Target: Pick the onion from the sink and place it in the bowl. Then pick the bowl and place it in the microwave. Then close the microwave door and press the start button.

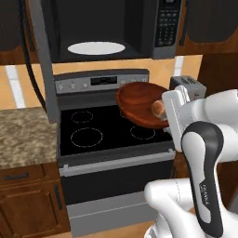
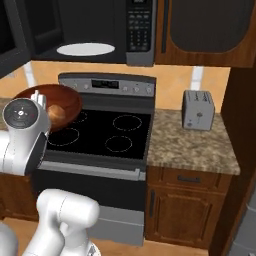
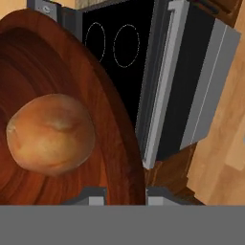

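Onion (image 3: 50, 139) is seen closest in the hand view, sat inside the bowl (image 3: 72, 72). That bowl is held up over the stove (image 1: 107, 128), below and right of the microwave (image 1: 107, 28), with the claw (image 3: 125, 194) clamped tight on its rim. Microwave door (image 1: 44, 60) is swung wide open, white turntable (image 1: 96, 48) waiting inside.

Risk-wise: the bowl looks tilted, so the onion could probably roll out if it's tipped further, or the rim could get knocked on the microwave's lower edge going in.

Black glass cooktop underneath, speckled granite table (image 2: 192, 145) beside the stove, toaster (image 2: 198, 110) on it, wood cabinets (image 2: 200, 30) around.
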{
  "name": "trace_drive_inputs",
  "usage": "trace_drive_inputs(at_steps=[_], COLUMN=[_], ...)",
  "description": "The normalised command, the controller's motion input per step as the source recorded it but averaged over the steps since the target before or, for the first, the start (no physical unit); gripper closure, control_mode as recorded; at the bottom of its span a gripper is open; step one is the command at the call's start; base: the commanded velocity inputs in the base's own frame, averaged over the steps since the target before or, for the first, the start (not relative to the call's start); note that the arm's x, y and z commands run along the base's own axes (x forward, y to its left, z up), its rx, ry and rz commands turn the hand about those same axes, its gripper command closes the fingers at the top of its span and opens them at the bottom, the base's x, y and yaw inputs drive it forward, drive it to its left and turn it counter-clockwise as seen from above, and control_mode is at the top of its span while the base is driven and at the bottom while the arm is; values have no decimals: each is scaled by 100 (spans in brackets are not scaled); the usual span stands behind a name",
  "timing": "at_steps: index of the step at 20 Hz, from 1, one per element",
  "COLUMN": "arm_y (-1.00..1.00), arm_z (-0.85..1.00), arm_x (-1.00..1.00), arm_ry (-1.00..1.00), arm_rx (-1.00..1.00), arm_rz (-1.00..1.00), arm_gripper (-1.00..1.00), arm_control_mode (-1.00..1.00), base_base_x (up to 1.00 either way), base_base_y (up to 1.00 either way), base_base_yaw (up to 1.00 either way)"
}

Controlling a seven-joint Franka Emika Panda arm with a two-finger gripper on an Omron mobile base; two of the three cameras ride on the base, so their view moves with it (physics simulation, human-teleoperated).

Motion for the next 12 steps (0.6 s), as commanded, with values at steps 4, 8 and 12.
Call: trace_drive_inputs(at_steps=[4, 8, 12], arm_y=[0, 0, 0], arm_z=[0, 0, 0], arm_x=[0, 0, 0], arm_ry=[0, 0, 0], arm_rx=[0, 0, 0], arm_rz=[0, 0, 0], arm_gripper=[100, 100, 100], arm_control_mode=[100, 100, 100], base_base_x=[22, 49, 94], base_base_y=[54, 0, 0], base_base_yaw=[6, -4, -3])
